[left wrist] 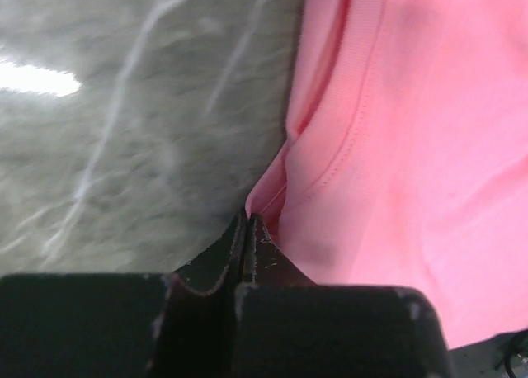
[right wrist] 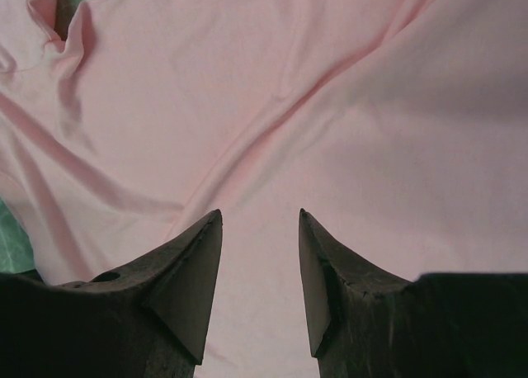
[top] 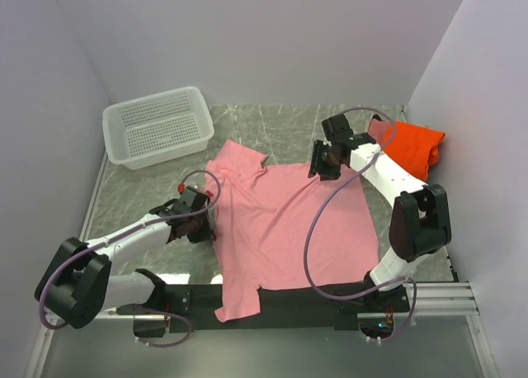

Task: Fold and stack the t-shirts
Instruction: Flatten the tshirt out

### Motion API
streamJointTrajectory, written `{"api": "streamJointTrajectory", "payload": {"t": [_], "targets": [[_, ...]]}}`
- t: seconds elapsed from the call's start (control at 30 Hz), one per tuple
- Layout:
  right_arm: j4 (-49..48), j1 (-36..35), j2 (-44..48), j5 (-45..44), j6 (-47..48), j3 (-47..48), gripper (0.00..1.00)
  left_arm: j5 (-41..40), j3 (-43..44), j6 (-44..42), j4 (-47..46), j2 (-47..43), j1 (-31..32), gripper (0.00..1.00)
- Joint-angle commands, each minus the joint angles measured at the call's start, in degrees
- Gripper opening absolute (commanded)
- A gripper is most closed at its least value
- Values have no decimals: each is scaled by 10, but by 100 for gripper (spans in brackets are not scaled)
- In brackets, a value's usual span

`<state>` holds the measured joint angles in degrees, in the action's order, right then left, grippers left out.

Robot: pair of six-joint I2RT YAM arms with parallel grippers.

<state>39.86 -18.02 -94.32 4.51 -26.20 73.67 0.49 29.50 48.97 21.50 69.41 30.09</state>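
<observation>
The left gripper [top: 206, 221], seen from above, sits at the left edge of the pink t-shirt [top: 289, 229], which lies spread on the table [top: 272, 122]; the orange t-shirt [top: 412, 147] is bunched at the far right. Its wrist view shows the jaws shut on a peak of hem, so lift slowly to keep that thin pinch. In the right wrist view the right gripper [right wrist: 260, 214] hangs half open over the cloth, holding nothing; it should take a matching edge.

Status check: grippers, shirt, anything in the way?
Left gripper shut on edge of pink t-shirt. Right gripper open, over it. Orange t-shirt, basket off to sides; nothing blocking.
</observation>
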Motion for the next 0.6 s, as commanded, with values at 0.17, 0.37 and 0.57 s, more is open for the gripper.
{"api": "streamJointTrajectory", "payload": {"t": [0.17, 0.37, 0.57], "targets": [[-14, -3, 25, -9, -4, -8, 49, -97, 33, 100, 149, -77, 2, 0], [-28, -3, 2, 1, -6, -16, 49, -142, 75, 132, 238, -114, 2, 0], [-41, -3, -19, 15, -8, -17, 49, -150, 89, 153, 298, -119, 2, 1]]}}
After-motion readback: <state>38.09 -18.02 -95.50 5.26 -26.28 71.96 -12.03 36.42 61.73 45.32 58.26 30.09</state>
